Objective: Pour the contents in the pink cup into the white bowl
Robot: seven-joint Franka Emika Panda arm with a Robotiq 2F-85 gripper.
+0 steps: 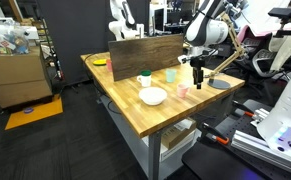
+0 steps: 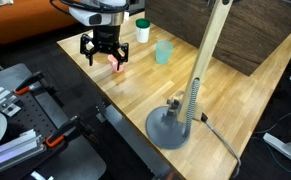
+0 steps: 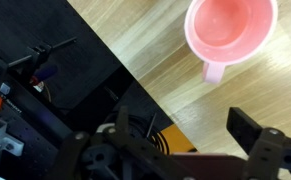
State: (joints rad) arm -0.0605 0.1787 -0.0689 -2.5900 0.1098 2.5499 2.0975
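The pink cup (image 1: 183,91) stands upright on the wooden table, to the right of the white bowl (image 1: 153,96). My gripper (image 1: 198,72) hangs open and empty just above and beside the cup. In an exterior view the cup (image 2: 115,61) shows partly behind the gripper's fingers (image 2: 103,50). In the wrist view the cup (image 3: 230,28) is seen from above at the top right, beyond the open fingers (image 3: 185,140) and not between them. I cannot make out its contents. The bowl is out of the wrist view.
A white cup with a green lid (image 1: 145,77) and a light blue cup (image 1: 170,75) stand behind the bowl; the blue one also shows in an exterior view (image 2: 164,52). A lamp's round grey base (image 2: 173,125) and post stand near the cup. The table's edge (image 3: 135,80) is close by.
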